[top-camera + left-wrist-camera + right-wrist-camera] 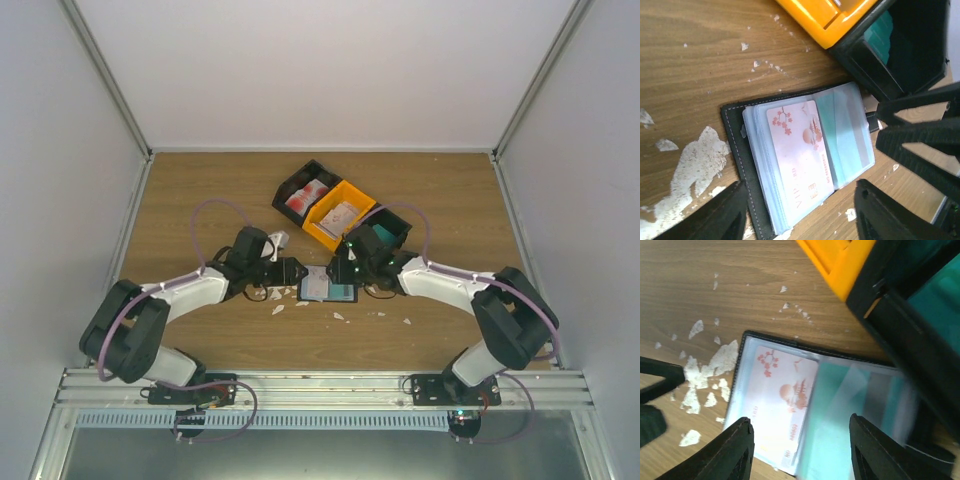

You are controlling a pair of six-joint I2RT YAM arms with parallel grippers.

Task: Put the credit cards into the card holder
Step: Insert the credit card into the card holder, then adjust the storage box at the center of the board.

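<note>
- Card holder (734,140) lies open and flat on the wood table (690,60), mid-table, between the two arms and just near of the bins.
- Clear sleeves are fanned out over its black cover. The top left sleeve has a pink-white card (800,150) with a blossom print. The right sleeve has a teal card (840,145).
- L gripper (800,187): over the holder's left half, fingers spread wide w/ nothing between them. The tips don't touch the holder.
- R gripper (800,420): over the holder from the right, fingers also wide apart, gripping nothing.
- Orange bin (825,20) is just far of the holder, w/ pale cards (342,213) inside.
- Black bin (875,75) is to the far right, just beside the holder's sleeve corner, w/ teal cards (880,35) in it. Can't tell if bin and holder touch.
- A 2nd black bin (290,190) sits far left of the orange one and holds red-white cards (305,197).
- White scraps (700,160) are scattered on the table left and near of the holder.
</note>
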